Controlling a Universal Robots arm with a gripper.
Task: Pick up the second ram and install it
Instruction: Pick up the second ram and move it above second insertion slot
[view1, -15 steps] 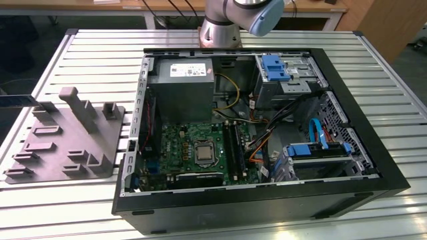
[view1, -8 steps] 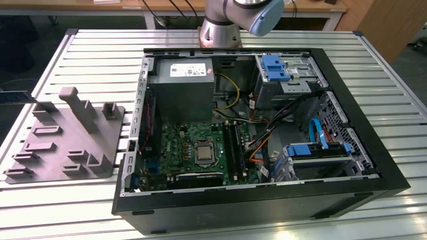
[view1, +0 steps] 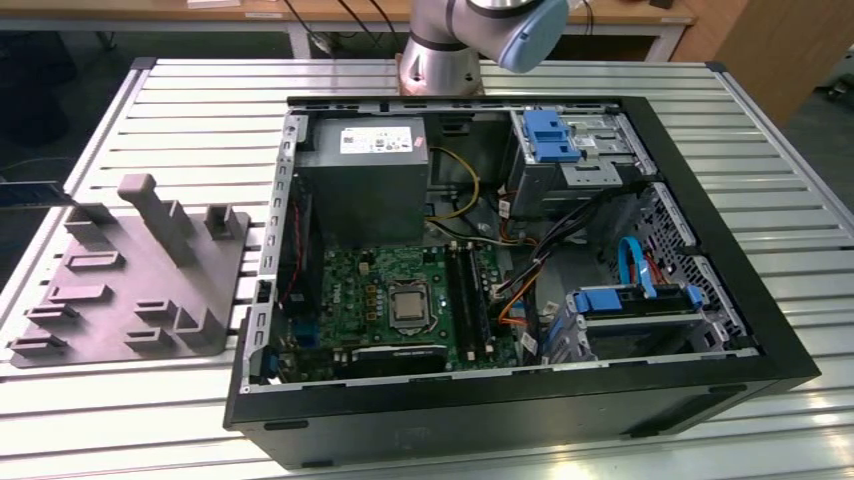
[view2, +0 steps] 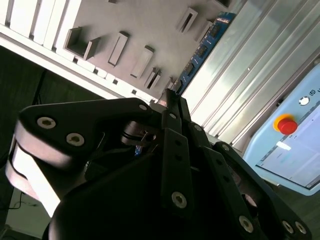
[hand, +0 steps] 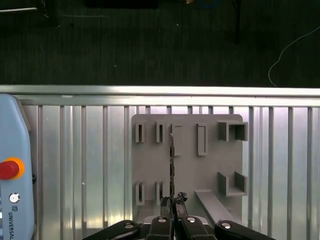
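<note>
A white paper label (view1: 380, 141) is stuck on the grey metal power supply box (view1: 360, 195) in the exterior view, but its print is too small to be made out. In the first wrist view a line of dark capitals is printed on the pale blue plastic control pendant (hand: 12, 130), just beside a small round white button (hand: 14, 198). In the second wrist view a few tiny characters beside the small round white button (view2: 304, 101) of that pendant (view2: 312, 82) cannot be read.

Open computer case (view1: 534, 405) beside grey fixture (view1: 118, 292) on slatted table (view1: 200, 100).
</note>
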